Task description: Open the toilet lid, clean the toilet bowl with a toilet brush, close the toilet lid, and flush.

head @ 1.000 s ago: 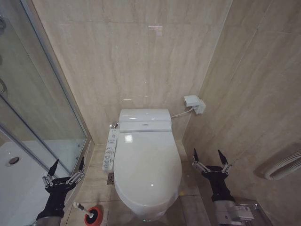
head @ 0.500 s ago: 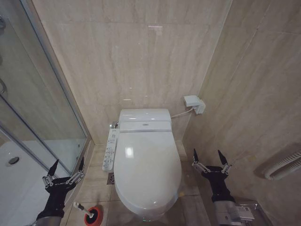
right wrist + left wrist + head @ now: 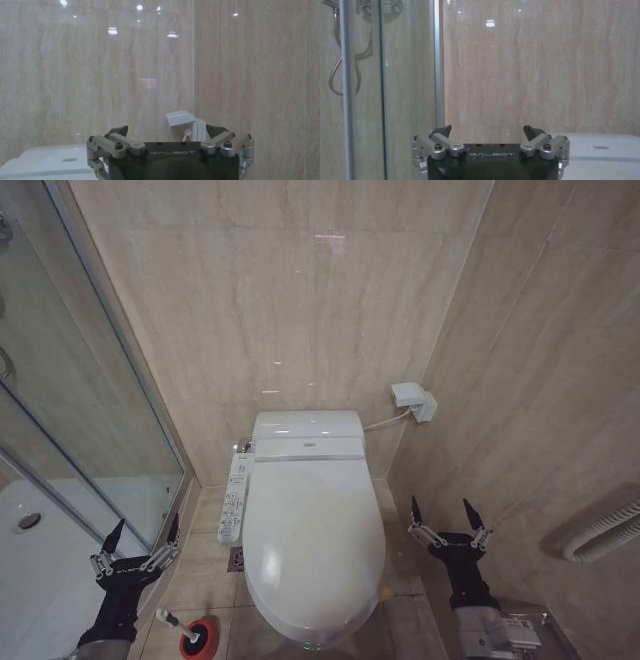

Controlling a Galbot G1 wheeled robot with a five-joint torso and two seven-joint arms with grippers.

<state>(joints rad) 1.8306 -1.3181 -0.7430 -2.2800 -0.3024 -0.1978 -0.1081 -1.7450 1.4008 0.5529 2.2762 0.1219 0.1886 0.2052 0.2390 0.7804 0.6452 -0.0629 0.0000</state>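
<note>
The toilet lid (image 3: 312, 535) lay shut over the toilet bowl (image 3: 318, 642). Left of the bowl hovered the left tool (image 3: 137, 538), spread wide and empty; right of it the right tool (image 3: 446, 516), likewise. The glossy lid looked stiff, light and slippery, best lifted under its front edge.

You have a glossy white toilet lid (image 3: 313, 555) shut over a white toilet bowl (image 3: 300, 638), with a white button panel (image 3: 233, 500) at its side. The toilet brush (image 3: 172, 620) has a white handle in a red cup holder (image 3: 198, 638). Your wall tiles (image 3: 300, 300) are beige with faint vertical streaks. Both grippers are black with silver linkages: left gripper (image 3: 136, 536), right gripper (image 3: 447, 514).
</note>
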